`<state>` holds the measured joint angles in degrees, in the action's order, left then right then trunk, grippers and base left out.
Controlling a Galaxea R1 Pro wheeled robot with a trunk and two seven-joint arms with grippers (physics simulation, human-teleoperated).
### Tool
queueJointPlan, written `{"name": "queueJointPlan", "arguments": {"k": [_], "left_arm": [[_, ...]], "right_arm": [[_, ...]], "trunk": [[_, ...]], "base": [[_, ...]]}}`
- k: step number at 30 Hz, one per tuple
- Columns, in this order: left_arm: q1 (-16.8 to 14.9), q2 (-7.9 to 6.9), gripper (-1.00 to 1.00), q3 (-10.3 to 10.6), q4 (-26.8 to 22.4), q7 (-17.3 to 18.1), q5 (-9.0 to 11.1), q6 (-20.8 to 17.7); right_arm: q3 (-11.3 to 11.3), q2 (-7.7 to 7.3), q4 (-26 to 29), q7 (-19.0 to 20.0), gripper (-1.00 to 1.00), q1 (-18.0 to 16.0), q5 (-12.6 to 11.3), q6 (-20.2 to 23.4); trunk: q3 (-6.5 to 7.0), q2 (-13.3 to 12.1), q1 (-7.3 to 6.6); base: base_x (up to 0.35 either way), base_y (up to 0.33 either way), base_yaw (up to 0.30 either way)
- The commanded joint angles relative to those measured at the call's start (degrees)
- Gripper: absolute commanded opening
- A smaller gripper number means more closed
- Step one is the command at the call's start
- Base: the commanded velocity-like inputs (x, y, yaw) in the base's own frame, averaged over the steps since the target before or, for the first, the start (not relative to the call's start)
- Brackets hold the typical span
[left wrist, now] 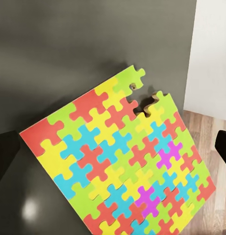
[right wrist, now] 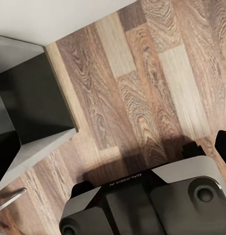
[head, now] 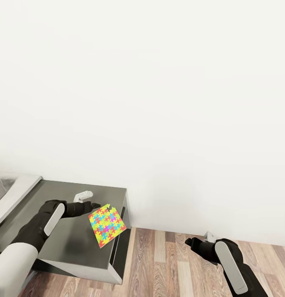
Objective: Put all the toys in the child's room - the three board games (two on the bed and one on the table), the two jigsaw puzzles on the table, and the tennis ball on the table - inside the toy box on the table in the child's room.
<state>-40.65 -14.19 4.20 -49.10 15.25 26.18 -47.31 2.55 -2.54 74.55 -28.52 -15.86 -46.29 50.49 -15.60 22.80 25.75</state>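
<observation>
A bright multicoloured jigsaw puzzle (head: 107, 226) sits tilted over the right end of the dark grey table (head: 72, 243), one corner past the table's edge. My left gripper (head: 95, 206) is right at the puzzle's top corner, where a piece is missing. Seen from the left wrist, the puzzle (left wrist: 122, 161) lies face-on beyond the fingers (left wrist: 5, 156), which stand wide apart. I cannot tell whether it rests on the table or hangs above it. My right gripper (head: 192, 241) is high over the wooden floor with its fingers (right wrist: 223, 147) apart and nothing between them.
A small white part of my own arm shows behind my left hand. A lighter grey slab (head: 15, 194) adjoins the table at the far left. A white wall (head: 159, 103) rises behind. My own base (right wrist: 142, 205) stands on the wooden floor (head: 167, 264).
</observation>
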Motion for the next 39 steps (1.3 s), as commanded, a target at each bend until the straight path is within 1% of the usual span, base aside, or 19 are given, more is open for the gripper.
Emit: {"name": "queueJointPlan", "arguments": {"k": [1,9,31,39], "left_arm": [[-0.06,-0.05,1.0,0.1,-0.03,0.22,-0.16,-0.15],[-0.06,-0.05,1.0,0.11,-0.03,0.22,-0.16,-0.15],[-0.06,-0.05,1.0,0.11,-0.03,0.24,-0.16,-0.15],[-0.05,-0.06,1.0,0.11,-0.03,0.26,-0.16,-0.15]], "right_arm": [[0.0,-0.01,0.07,-0.56,1.0,-0.04,-0.61,0.13],[0.0,-0.01,0.07,-0.53,1.0,-0.08,-0.64,0.13],[0.0,-0.01,0.02,-0.53,1.0,-0.09,-0.59,0.13],[0.0,-0.01,0.04,-0.51,1.0,-0.09,-0.6,0.13]], "trunk": [[-0.11,0.11,0.03],[-0.36,0.11,0.03],[-2.32,0.11,0.03],[-2.52,0.11,0.03]], "base": [[0.0,-0.006,0.0],[0.0,-0.001,0.0],[0.0,0.0,0.0],[0.0,0.0,0.0]]}}
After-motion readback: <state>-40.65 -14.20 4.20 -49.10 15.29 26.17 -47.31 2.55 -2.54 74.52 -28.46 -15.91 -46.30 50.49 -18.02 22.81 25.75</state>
